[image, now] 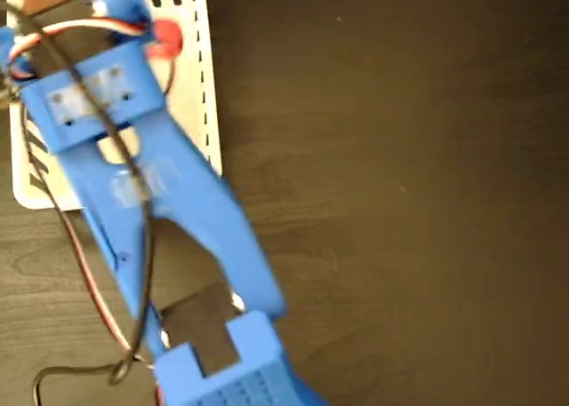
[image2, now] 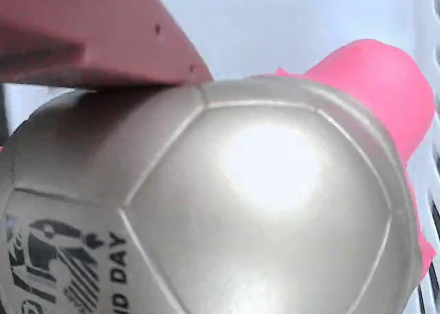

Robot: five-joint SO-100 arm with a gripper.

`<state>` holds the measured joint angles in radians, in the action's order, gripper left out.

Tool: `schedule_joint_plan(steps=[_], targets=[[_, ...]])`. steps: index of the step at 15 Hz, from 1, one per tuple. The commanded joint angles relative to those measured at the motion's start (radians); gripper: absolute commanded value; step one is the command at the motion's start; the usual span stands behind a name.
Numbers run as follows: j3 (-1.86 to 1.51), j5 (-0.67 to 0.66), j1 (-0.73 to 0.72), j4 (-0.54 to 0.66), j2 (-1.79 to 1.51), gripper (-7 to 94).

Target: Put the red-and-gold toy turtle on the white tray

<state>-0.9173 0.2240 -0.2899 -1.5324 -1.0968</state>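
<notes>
The red-and-gold toy turtle (image2: 261,190) fills the wrist view: a shiny domed shell with a black printed mark at the lower left and a pink head (image2: 378,80) at the upper right. A dull red finger (image2: 103,32) of my gripper lies pressed on the shell's top; the other finger is hidden behind the toy. In the fixed view the blue arm reaches over the white tray (image: 206,86) at the top left. There the gripper (image: 133,19) holds the turtle, of which only a red bit (image: 166,37) shows. Whether the turtle touches the tray floor (image2: 275,18) I cannot tell.
The tray's slotted wall (image2: 430,156) runs close along the right of the wrist view. Dark wooden table (image: 400,202) stretches right of the tray. Cables (image: 80,246) trail down the arm to the lower left, and the blue arm base (image: 231,370) sits at the bottom edge.
</notes>
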Motion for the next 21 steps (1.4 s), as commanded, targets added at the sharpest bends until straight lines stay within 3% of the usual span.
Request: schedule_joint_plan(steps=[1,5,11,15,21], targets=[[-0.012,0.021,-0.025,0.006,-0.041,7],[-0.195,0.017,-0.048,0.115,-0.058,17],[-0.244,-0.006,-0.054,0.112,-0.08,51],[-0.27,-0.017,-0.049,0.106,-0.103,62],[-0.311,-0.031,-0.015,0.095,-0.316,62]])
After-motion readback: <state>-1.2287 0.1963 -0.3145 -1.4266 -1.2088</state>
